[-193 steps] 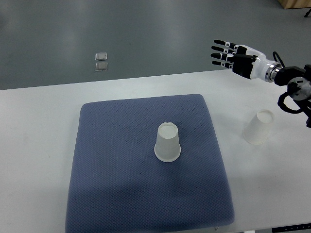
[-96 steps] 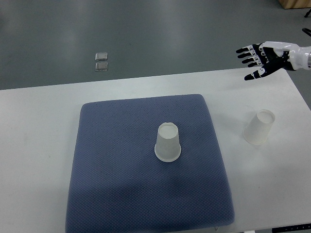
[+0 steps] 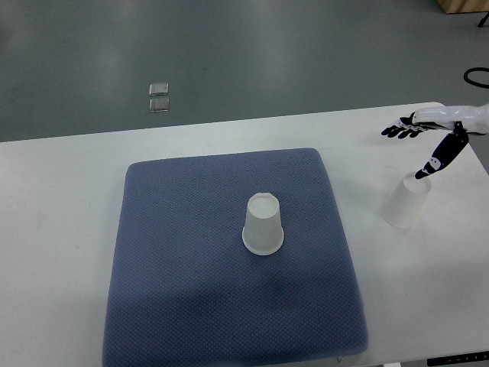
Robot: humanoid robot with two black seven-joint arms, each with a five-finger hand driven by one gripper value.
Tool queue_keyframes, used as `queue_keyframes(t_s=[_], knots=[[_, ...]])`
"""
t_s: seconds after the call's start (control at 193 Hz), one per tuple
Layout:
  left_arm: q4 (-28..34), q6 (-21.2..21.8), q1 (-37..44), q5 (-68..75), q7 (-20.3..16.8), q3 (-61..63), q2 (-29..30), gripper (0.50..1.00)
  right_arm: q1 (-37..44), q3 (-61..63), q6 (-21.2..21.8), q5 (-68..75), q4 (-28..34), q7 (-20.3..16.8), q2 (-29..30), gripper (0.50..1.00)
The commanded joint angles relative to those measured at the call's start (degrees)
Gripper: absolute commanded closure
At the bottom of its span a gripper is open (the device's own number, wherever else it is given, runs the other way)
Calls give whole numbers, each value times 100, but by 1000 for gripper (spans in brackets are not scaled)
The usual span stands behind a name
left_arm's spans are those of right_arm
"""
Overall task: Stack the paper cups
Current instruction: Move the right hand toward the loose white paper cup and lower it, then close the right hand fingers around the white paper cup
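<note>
Two white paper cups stand apart, both upside down with the wide mouth down and the narrow base up. The first cup (image 3: 263,224) sits upright near the middle of the blue mat (image 3: 191,252). The second cup (image 3: 406,201) stands at its 3 o'clock, on the bare white table (image 3: 61,229), leaning slightly.

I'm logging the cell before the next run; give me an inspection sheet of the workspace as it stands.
Surface: white table with a blue mat on it.
Job's things: two paper cups, both upside down, unstacked; mat cup on the mat, table cup on bare table right of it.
Clutter: nothing seen on the table.
Grippers: right hand open above the table cup, thumb reaching down towards it; left hand not in view.
Cables: dark loop at right edge.
Surroundings: grey floor, two small square plates on it.
</note>
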Motion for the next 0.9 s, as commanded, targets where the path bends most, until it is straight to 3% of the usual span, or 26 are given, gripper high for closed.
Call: queue_keyframes(t_s=[0.0,0.26,0.893], knots=[[0,0,0,-4,0,0,0,500,-141,-329,-638,-334,4,9,23,576],[0,8,0,-4,0,0,0,500,-202,-1015,-1183,-352,4,18,32,577],[0,0,0,-4,0,0,0,500,-220,-980,-1175,-361,4,18,67,579]])
